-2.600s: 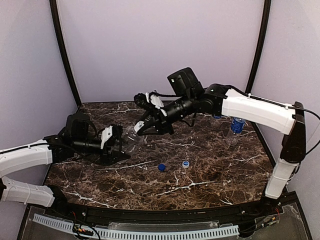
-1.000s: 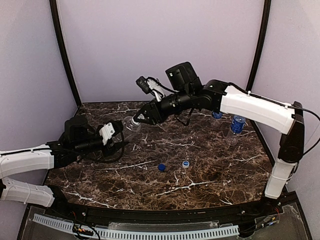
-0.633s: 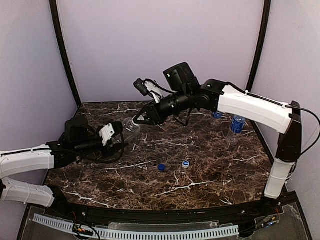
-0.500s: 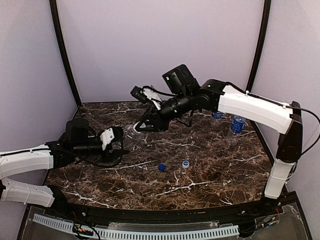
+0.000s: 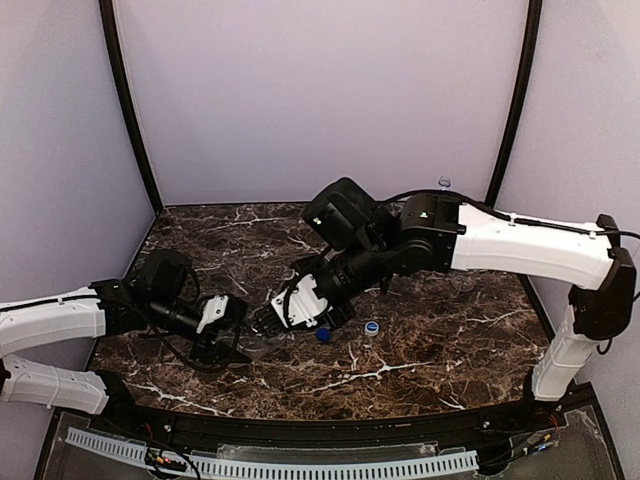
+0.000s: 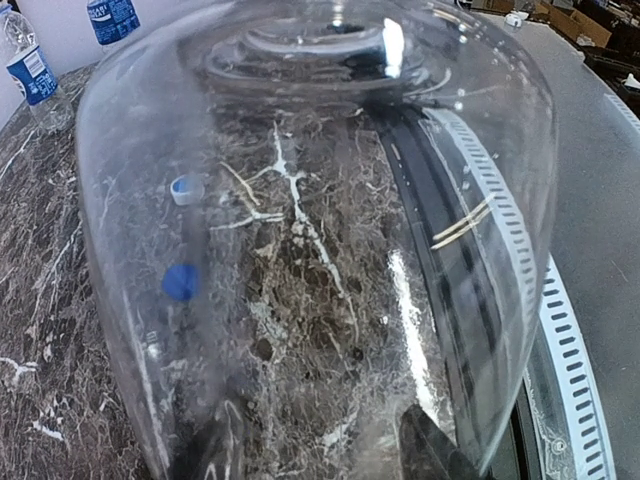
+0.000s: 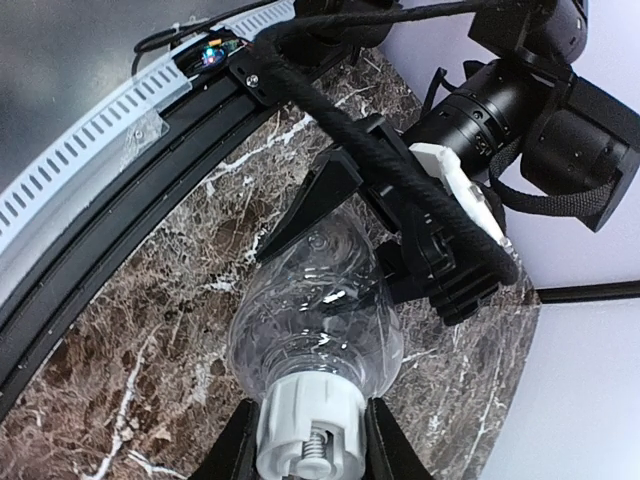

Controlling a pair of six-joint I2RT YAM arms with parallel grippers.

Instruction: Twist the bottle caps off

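Arms meet low over the dark marble surface [image 5: 420, 350] in the top view: we see the left end effector [image 5: 238, 340] clamped on the base end of the unlabelled bottle [image 5: 258, 345], held low at front left, and the right end effector [image 5: 272, 322] at its neck end. Just right of them the dark blue cap [image 5: 323, 334] and, farther right, the pale blue-and-white cap [image 5: 371, 327] lie apart on the surface. From the left wrist we look through the clear bottle's base, which fills the frame; both loose caps show through it, and a blue-labelled bottle [image 6: 30, 72] and a second labelled bottle [image 6: 112, 14] stand upright at upper left. From the right wrist we find the white cap [image 7: 310, 412] on the bottle's neck, the right fingers [image 7: 238, 452] narrowed against its two sides, and the left's black fingers gripping the bottle's far end.
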